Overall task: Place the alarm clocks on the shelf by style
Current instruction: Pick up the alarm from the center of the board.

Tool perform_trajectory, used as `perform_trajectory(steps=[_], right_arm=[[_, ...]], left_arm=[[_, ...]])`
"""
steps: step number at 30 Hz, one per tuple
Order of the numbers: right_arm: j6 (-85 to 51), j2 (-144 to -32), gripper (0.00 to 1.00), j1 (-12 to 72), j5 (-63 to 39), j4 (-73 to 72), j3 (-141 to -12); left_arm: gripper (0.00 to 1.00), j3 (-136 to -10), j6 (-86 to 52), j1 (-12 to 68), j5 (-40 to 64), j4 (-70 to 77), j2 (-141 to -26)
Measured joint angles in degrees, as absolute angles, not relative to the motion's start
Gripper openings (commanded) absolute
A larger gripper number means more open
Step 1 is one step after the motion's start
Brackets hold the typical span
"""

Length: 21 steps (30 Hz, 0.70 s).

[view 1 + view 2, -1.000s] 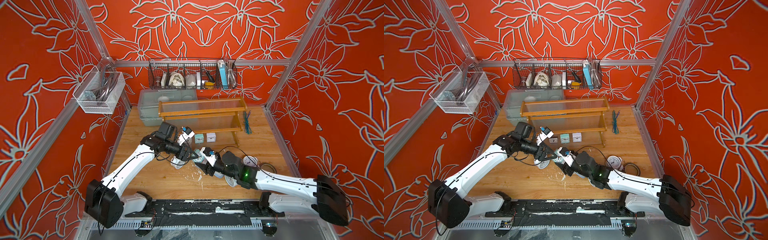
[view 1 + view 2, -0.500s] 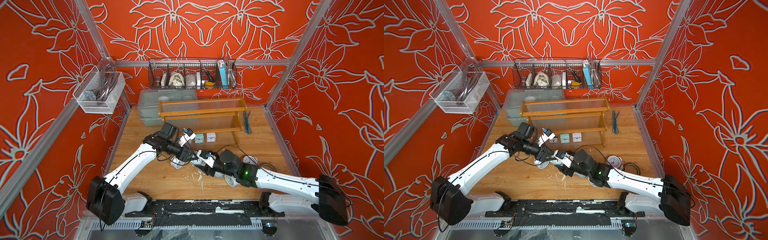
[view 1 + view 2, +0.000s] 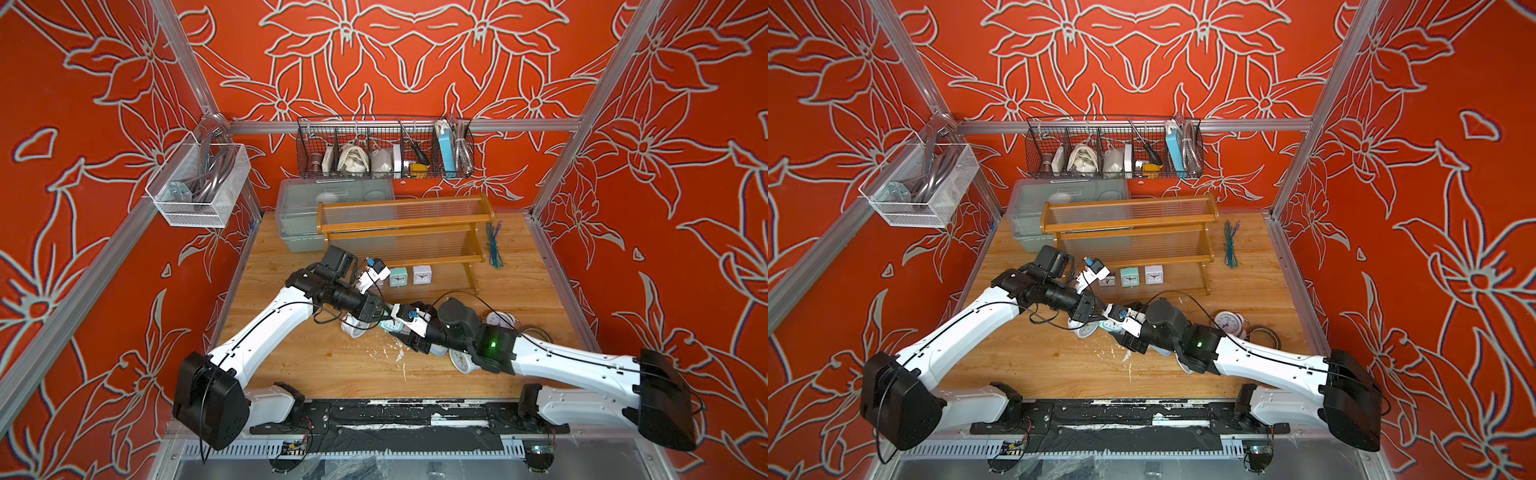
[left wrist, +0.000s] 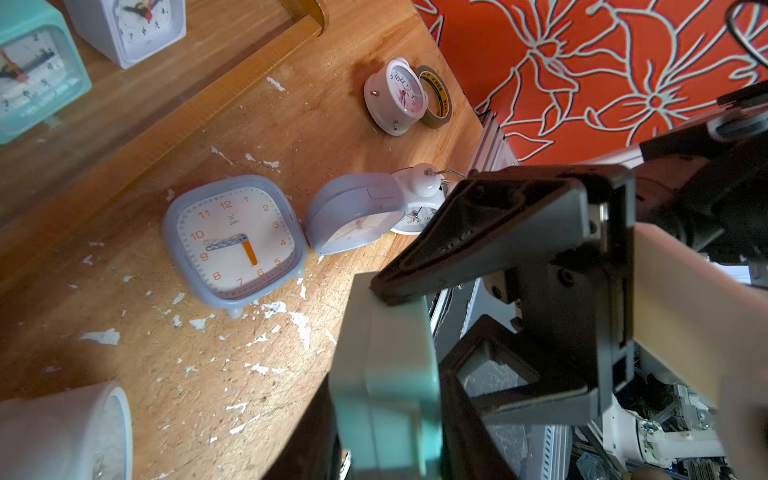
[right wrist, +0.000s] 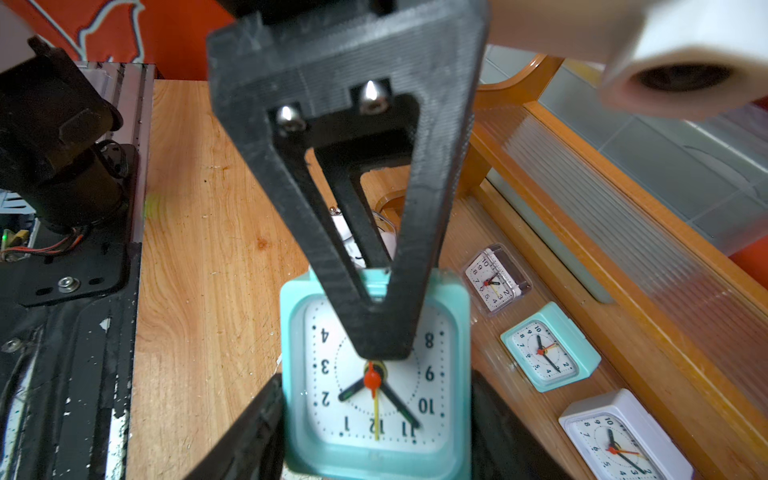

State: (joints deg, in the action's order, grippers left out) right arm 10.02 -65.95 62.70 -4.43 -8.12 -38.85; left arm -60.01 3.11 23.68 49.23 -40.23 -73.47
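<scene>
A small teal square alarm clock [image 5: 376, 399] hangs above the table between the two arms. My right gripper [image 5: 376, 436] is shut on its two sides. My left gripper [image 4: 386, 419] is shut on the same clock [image 4: 386, 374], and one of its fingers [image 5: 374, 266] crosses the dial. In both top views the grippers meet mid-table [image 3: 388, 322] [image 3: 1111, 324]. The shelf [image 3: 405, 224] stands behind; its bottom tier carries a grey clock [image 3: 1106, 281], a teal clock [image 3: 1129, 276] and a white clock [image 3: 1154, 274]. Two pale-blue clocks [image 4: 232, 241] [image 4: 353, 216] lie on the table.
White twin-bell clocks lie on the table: one beside a tape roll [image 4: 434, 97] at the right [image 3: 498, 320], one under my right arm [image 3: 461, 359], one below my left wrist [image 3: 353, 328]. A clear bin [image 3: 299, 208] sits behind the shelf. Green ties [image 3: 493, 245] lie beside the shelf.
My left gripper has moved in to the teal clock held by my right gripper and closed on it. The right gripper has kept its grip and shifted slightly left.
</scene>
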Motion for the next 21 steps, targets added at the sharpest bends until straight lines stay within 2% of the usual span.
perform_trajectory(steps=[3,8,14,21], right_arm=[[8.67,-65.91,0.78,62.7,-4.49,-7.68,-38.85],[3.51,-63.77,0.9,62.67,-4.25,-4.43,-38.85],[-8.51,-57.69,0.9,62.67,-2.55,-1.72,-38.85],[-33.61,-53.32,0.91,62.59,5.06,-1.65,-38.87]], left_arm=[[0.08,-60.01,4.16,23.79,49.1,-39.92,-73.43],[0.04,-59.83,6.55,24.08,46.46,-38.48,-71.64],[0.04,-55.96,10.35,24.08,40.53,-31.83,-65.84],[0.05,-54.72,11.11,24.03,38.04,-23.86,-66.39]])
